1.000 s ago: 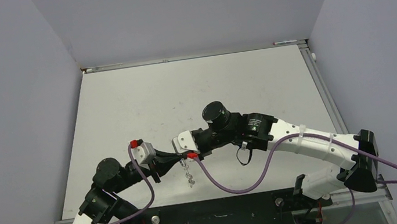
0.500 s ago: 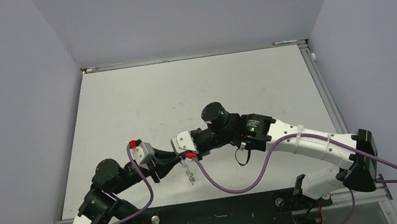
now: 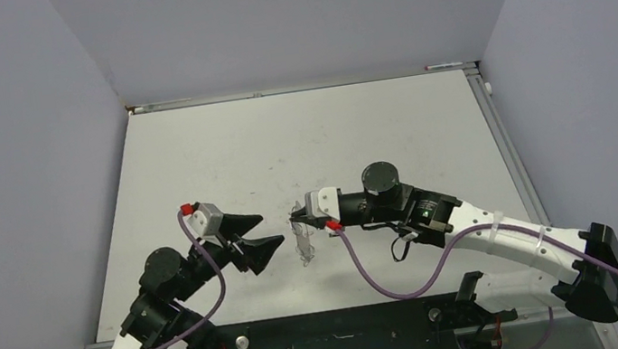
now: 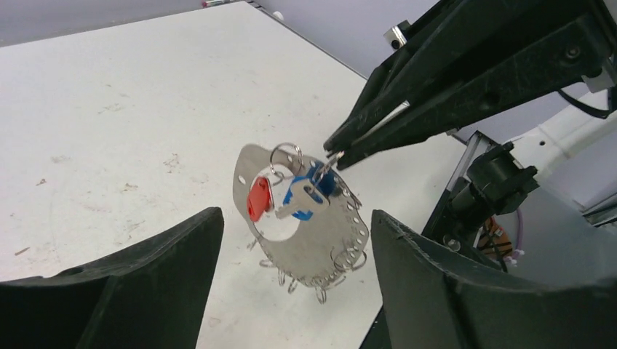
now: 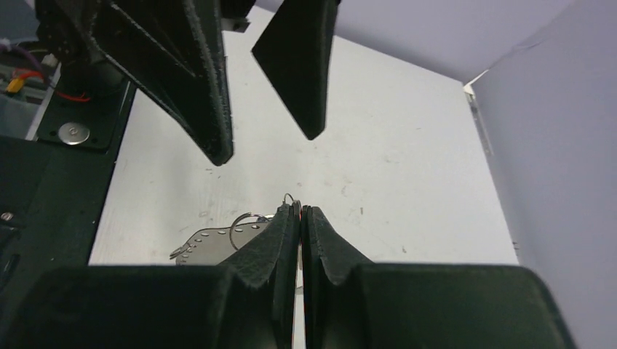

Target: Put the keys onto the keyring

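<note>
The keyring (image 4: pixel 320 243), a flat silvery plate with a round hole and small wire loops along its rim, hangs in the air above the table. A red key (image 4: pixel 259 198) and a blue key (image 4: pixel 305 198) dangle against it from rings at its top. My right gripper (image 3: pixel 297 222) is shut on a wire ring at the keyring's upper edge; in its own view the jaws (image 5: pixel 300 209) are pressed together, the plate (image 5: pixel 211 240) showing to their left. My left gripper (image 3: pixel 271 231) stands open just left of the keyring, holding nothing, its fingers (image 4: pixel 145 276) on either side, apart from it.
The white table (image 3: pixel 327 135) is walled by grey panels at the left, back and right. A black base strip (image 3: pixel 337 335) runs along the near edge. Purple cables (image 3: pixel 393 281) trail from both wrists.
My left gripper has opened and let go. My right arm has carried the keyring a little way to the back and slightly right, where it now hangs from that gripper alone.
</note>
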You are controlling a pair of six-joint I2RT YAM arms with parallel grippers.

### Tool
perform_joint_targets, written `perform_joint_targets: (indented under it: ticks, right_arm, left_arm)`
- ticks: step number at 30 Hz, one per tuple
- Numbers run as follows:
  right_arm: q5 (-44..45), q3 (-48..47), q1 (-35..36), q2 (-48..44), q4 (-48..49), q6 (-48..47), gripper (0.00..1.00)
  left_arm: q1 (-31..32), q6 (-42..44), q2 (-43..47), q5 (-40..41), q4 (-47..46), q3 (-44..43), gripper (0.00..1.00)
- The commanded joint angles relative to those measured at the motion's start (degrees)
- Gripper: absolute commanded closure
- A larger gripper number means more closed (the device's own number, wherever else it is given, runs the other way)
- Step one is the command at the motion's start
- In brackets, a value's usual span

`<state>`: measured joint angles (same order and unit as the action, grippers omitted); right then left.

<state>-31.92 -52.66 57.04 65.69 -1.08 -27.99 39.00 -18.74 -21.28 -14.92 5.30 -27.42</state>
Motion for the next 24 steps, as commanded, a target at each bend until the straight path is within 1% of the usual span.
perform_joint_targets:
  ticks: [1,2,4,7,8,9,14,17,22,24]
  right_arm:
    - [-1.6,1.7,-1.8,-3.8,12.8,4.5,0.95]
    - [-2.1,2.2,-2.2,-4.3,13.7,5.1,0.95]
    - [-3.3,3.3,-2.6,-5.1,15.5,6.4,0.95]
    - [-6.0,4.5,-2.9,-6.1,17.8,7.9,0.95]
    - [-6.9,4.9,-3.0,-6.2,18.5,8.4,0.95]
    - [-7.8,5.3,-3.0,-6.4,19.3,9.1,0.95]
    - [-12.1,6.9,-3.1,-6.3,22.8,12.4,0.95]
    - [-14.8,7.5,-3.1,-5.7,25.2,14.1,0.95]
    - [-17.1,9.1,-3.1,-4.6,31.5,18.4,0.95]
    - [-17.6,9.9,-3.0,-4.0,34.0,20.2,0.95]
  left_arm:
    - [-0.2,-2.0,0.7,-2.7,-3.9,-1.6,0.23]
    - [-0.2,-1.0,0.4,-5.0,-3.8,-1.7,0.22]
    - [-0.2,1.9,-0.3,-8.7,-3.5,-2.3,0.21]
    - [-0.2,5.8,0.8,-13.3,-7.2,-0.3,0.32]
    - [-0.2,6.5,1.8,-13.9,-8.5,0.5,0.37]
    - [-0.2,7.0,2.8,-14.2,-9.5,1.3,0.39]
    - [-0.2,9.5,6.8,-15.2,-12.8,4.2,0.41]
    - [-0.2,11.1,7.1,-17.0,-14.4,5.2,0.49]
    - [-0.2,12.6,6.9,-17.8,-15.0,5.7,0.53]
    - [-0.2,13.7,7.1,-17.9,-15.1,6.0,0.58]
